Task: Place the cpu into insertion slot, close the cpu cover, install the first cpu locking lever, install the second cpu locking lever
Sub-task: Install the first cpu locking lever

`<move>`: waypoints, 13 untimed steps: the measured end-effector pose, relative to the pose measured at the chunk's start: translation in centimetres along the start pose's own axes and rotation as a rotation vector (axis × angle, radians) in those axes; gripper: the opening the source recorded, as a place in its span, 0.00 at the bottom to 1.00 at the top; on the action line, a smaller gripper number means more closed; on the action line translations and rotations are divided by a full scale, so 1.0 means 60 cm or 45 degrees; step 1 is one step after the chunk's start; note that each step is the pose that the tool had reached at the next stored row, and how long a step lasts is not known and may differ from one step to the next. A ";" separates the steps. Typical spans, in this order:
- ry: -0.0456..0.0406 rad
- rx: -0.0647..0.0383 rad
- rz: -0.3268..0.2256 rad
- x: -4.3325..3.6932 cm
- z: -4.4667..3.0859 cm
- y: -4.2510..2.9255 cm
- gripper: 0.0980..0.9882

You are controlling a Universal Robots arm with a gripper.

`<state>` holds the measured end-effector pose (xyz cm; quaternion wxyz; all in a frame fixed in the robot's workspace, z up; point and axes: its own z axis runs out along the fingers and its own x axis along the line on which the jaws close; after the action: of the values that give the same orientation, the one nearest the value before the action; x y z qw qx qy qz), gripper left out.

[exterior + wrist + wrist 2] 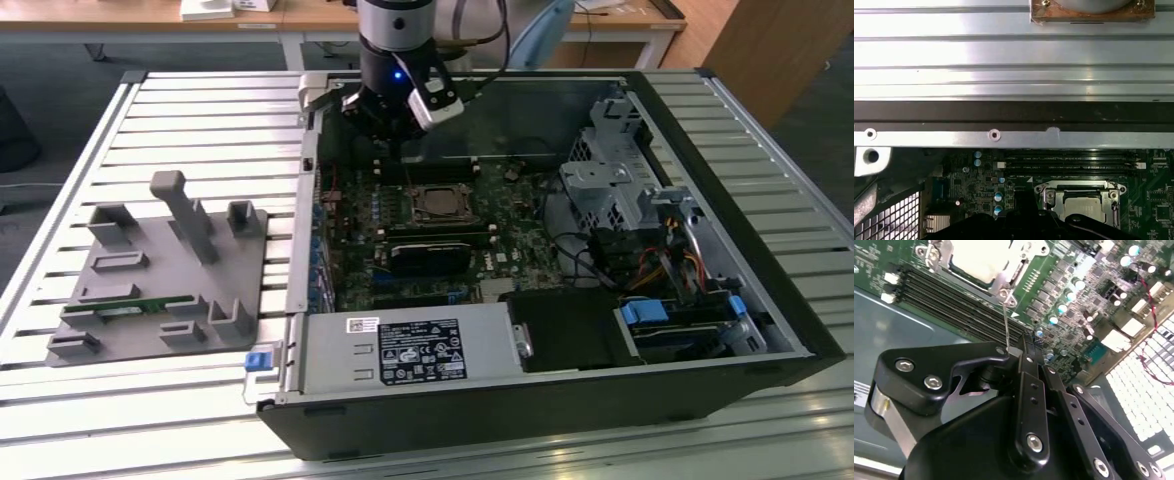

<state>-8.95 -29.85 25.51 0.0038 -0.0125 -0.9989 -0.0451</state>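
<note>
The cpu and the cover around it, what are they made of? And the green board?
The cpu top looks like dull, brushed metal, pale silvery-tan. The cpu cover looks like thin shiny steel, catching bright glints. The green board looks like glossy lacquered circuit board, probably fibreglass.

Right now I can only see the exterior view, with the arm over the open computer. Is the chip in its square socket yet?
Observer: Yes. In the first wrist view the cpu sits inside the socket, its pale metal top facing up.
Operator: Is the metal frame down over it?
Observer: In the second wrist view the cpu cover lies flat around the chip's top, which shows through its window.
Operator: Is anything skinny sticking out near the arm?
Observer: A thin wire lever runs from the socket's corner up to the gripper. I cannot tell whether they touch.
</note>
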 end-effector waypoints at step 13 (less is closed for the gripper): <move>0.008 0.001 0.001 -0.046 0.005 0.001 0.01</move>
<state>-6.19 -29.82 25.20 0.0069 -0.0127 -0.9989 -0.0448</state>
